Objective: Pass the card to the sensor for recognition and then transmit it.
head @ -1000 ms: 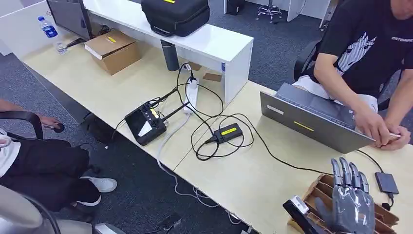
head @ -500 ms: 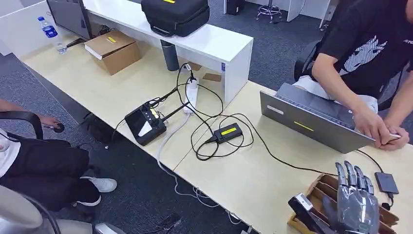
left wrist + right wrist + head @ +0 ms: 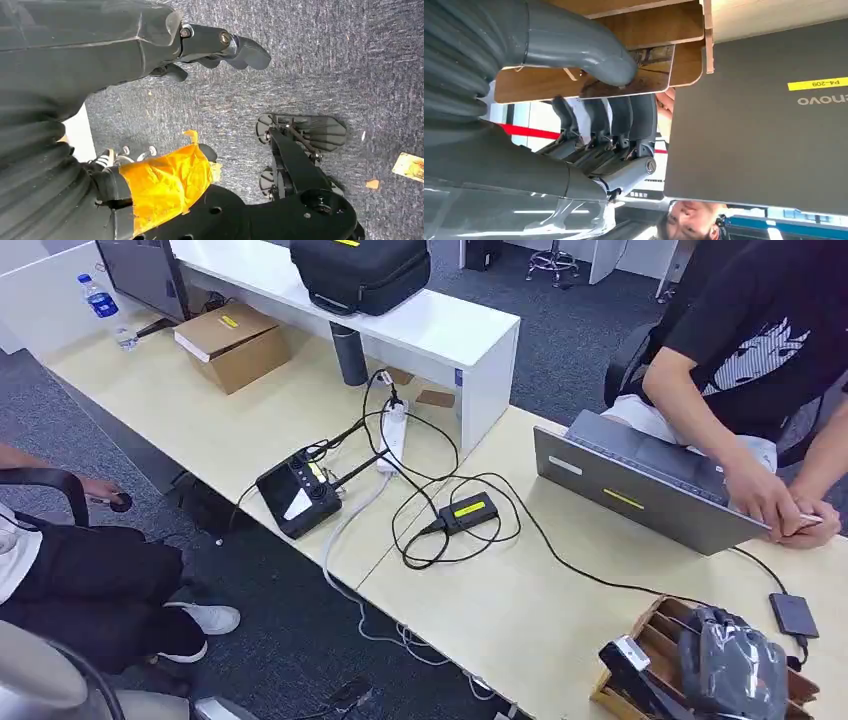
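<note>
Card [image 3: 624, 75] now pinched by right robot hand [image 3: 740, 665], fingers curled down into wooden rack [image 3: 650, 635] at surface's near edge; lift next.

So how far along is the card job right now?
Nothing looks finished yet. In hand: the right hand is down in the wooden card rack, thumb and fingers pinching a card that sits in its slot. Left: lift it out, present it to the sensor, probably the small black box beside the rack, then pass it on.
</note>
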You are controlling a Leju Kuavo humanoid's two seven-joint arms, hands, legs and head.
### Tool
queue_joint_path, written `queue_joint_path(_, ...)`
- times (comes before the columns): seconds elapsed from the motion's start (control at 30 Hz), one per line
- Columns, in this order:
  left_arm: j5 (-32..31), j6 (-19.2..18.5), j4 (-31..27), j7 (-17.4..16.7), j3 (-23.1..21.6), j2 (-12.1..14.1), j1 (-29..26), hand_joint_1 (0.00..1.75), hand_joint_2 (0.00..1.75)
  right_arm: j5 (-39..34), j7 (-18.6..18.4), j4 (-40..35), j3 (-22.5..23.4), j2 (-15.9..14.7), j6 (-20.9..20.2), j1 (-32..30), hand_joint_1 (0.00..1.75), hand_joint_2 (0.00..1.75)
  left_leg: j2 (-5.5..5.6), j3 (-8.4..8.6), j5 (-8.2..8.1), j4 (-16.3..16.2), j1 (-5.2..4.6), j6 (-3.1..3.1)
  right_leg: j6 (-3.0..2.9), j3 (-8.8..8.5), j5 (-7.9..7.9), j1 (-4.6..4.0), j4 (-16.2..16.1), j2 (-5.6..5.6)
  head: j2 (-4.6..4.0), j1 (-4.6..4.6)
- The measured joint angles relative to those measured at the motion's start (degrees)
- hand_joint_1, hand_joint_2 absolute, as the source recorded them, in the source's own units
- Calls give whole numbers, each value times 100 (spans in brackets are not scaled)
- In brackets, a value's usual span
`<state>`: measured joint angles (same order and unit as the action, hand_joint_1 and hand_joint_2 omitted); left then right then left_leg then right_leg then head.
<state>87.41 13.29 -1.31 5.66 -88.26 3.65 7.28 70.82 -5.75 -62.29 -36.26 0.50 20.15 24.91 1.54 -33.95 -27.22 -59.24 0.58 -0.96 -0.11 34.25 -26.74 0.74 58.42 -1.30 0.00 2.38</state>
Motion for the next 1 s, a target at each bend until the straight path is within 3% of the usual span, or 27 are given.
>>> queue_joint_path(0.37,0,0,0,61,2,-11,-7,0,175,18,55,-96,162,0,348,-42,148,175,0,0,0,0,0,0,0,1,0,0,0,0,0,0)
queue_joint_path(1.0,0,50,0,173,2,-26,-18,0,175,-70,243,-1781,664,-144,916,-90,155,175,0,-1,0,0,0,0,0,1,0,0,0,-1,0,0)
